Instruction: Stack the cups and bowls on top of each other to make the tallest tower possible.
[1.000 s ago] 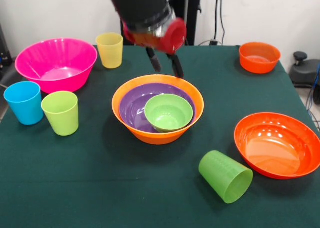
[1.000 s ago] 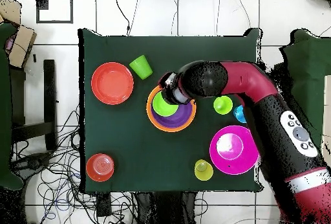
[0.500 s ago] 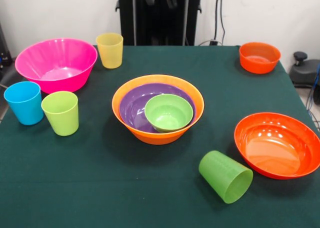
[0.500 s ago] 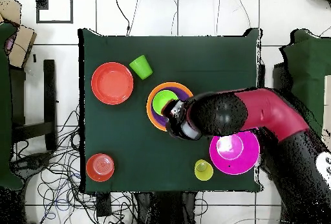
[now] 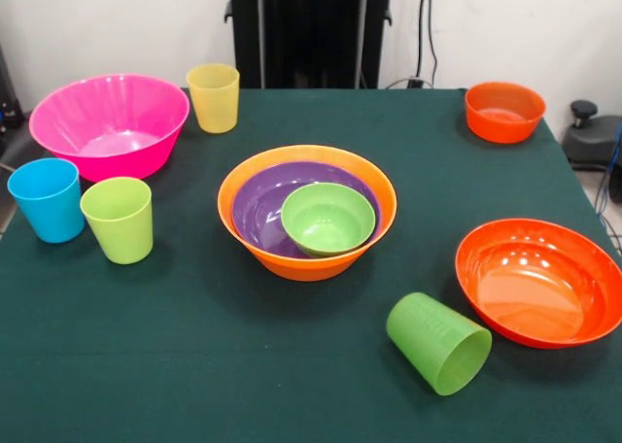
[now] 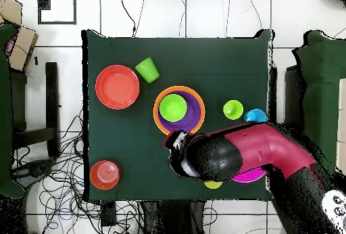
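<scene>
Arm (image 6: 236, 153) hides most of pink bowl (image 6: 251, 174), yellow cup (image 6: 213, 184); tool empty.

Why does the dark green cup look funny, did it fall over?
Yes, tipped: the dark green cup lies on its side on the table, mouth showing sideways.

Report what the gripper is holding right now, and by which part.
Nothing. In the overhead view the arm's wrist end covers the gripper, but the front view just shows its fingertips at the top edge, with nothing between them. All four cups and all six bowls sit on the table.

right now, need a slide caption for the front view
Green bowl nested in purple bowl inside orange bowl, loose cups and bowls around them.
</scene>
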Controlling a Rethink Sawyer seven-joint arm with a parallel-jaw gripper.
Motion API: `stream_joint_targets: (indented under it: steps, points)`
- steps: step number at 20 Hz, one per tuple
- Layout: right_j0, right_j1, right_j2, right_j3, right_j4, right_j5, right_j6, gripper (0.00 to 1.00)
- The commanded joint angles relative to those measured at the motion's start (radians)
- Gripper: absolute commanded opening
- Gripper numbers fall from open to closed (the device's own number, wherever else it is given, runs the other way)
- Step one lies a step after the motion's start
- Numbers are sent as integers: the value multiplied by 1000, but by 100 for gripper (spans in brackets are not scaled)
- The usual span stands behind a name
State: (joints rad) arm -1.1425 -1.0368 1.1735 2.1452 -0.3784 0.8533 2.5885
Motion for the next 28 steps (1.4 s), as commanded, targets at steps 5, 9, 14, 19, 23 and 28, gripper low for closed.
stream_joint_targets:
  steps: [5, 9, 14, 19, 23, 28]
  points:
    - [274, -98, -158, 245, -583, -332, 104, 100]
    - [423, -89, -310, 256, -803, -410, 285, 100]
    - [636, -83, -504, 265, -1016, -473, 507, 100]
    - [740, -111, -660, 284, -1037, -584, 541, 100]
    - [745, -154, -703, 322, -961, -639, 477, 100]
    - [767, -169, -777, 339, -951, -691, 457, 100]
